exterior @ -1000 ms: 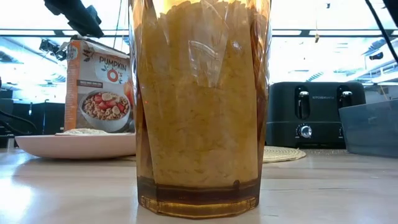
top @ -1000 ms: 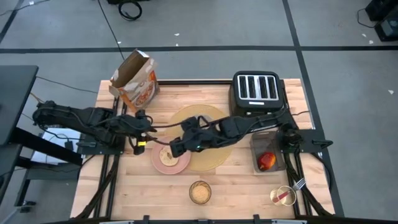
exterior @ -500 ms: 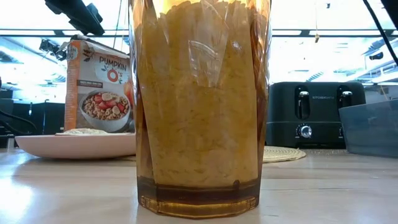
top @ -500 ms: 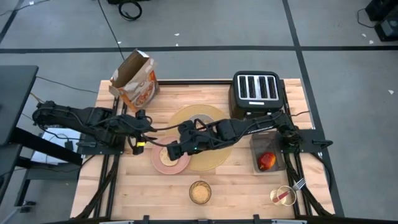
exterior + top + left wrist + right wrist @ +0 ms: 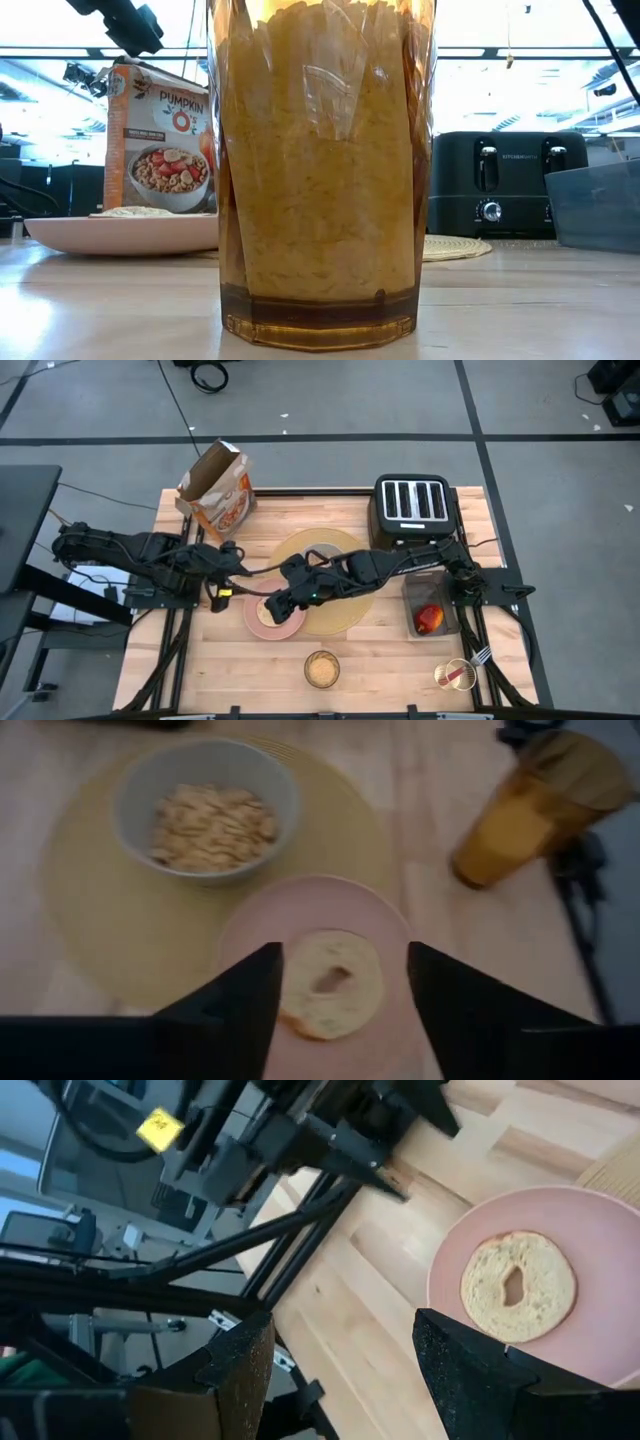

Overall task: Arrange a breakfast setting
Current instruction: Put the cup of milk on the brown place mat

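Right gripper [image 5: 268, 603]: I see it stretched across the placemat to hang over the pink plate. In its wrist view the two fingers [image 5: 236, 1380] stand wide apart and nothing is between them.
Left gripper [image 5: 222, 582]: it hangs near the left rim of the plate, beside the right gripper. The fingers [image 5: 240, 1010] are spread wide and hold nothing.
Pink plate [image 5: 291, 624]: it lies flat on the counter with its right part over the left edge of the placemat. A round bagel half [image 5: 518, 1286] lies on it, cut face and hole turned up.
Placemat [image 5: 340, 622]: round, tan, in the middle of the counter. The right arm covers part of it.
Grey bowl [image 5: 207, 808]: it stands upright on the placemat, filled with cereal, just beside the plate.
Amber glass [image 5: 322, 670]: upright near the front edge of the counter, apart from the plate, full of flakes.
Apple [image 5: 430, 620]: inside a grey bin [image 5: 412, 592] on the right side.
Fork [image 5: 482, 656]: its tines are up and it leans out of a small cup at the front right corner. I cannot tell more.
Counter [image 5: 390, 660]: light wooden planks. A toaster [image 5: 414, 510] stands at the back right and an open cereal box [image 5: 216, 488] at the back left.
Room: grey floor with dark lines and cables; bright windows behind the counter in the low view.
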Controlling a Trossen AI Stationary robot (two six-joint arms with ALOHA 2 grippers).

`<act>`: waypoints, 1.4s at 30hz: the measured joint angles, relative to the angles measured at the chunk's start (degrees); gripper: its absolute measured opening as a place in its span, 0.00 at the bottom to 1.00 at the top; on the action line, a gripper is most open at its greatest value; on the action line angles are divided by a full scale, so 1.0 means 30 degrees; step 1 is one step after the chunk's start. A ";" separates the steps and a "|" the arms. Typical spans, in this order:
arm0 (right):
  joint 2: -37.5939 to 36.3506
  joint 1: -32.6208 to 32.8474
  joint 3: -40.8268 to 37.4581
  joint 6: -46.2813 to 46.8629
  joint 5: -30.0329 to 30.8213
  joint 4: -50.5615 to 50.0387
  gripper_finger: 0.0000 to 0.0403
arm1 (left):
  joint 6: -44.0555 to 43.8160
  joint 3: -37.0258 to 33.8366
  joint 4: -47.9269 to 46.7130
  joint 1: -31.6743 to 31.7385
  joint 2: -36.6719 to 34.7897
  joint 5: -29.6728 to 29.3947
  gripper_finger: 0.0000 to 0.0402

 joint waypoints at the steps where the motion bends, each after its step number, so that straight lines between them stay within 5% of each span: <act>1: 0.0000 -0.0014 0.0000 -0.0007 -0.0073 0.0007 0.61 | -0.0077 0.0000 0.0009 -0.0017 0.0021 0.0278 0.59; 8: 0.0000 -0.0014 0.0000 -0.0480 -0.0342 -0.0009 0.61 | 0.1038 0.0000 0.0366 -0.0013 0.0015 0.0995 0.78; 16: 0.0000 -0.0014 0.0000 -0.0510 -0.0854 -0.0063 0.61 | 0.1248 -0.0007 0.2080 -0.1075 -0.0739 0.1954 0.79; 42: -0.0029 -0.0007 -0.0007 -0.0991 -0.0830 -0.0080 0.61 | 0.0544 -0.0146 0.2574 -0.4966 -0.1384 -0.0169 0.79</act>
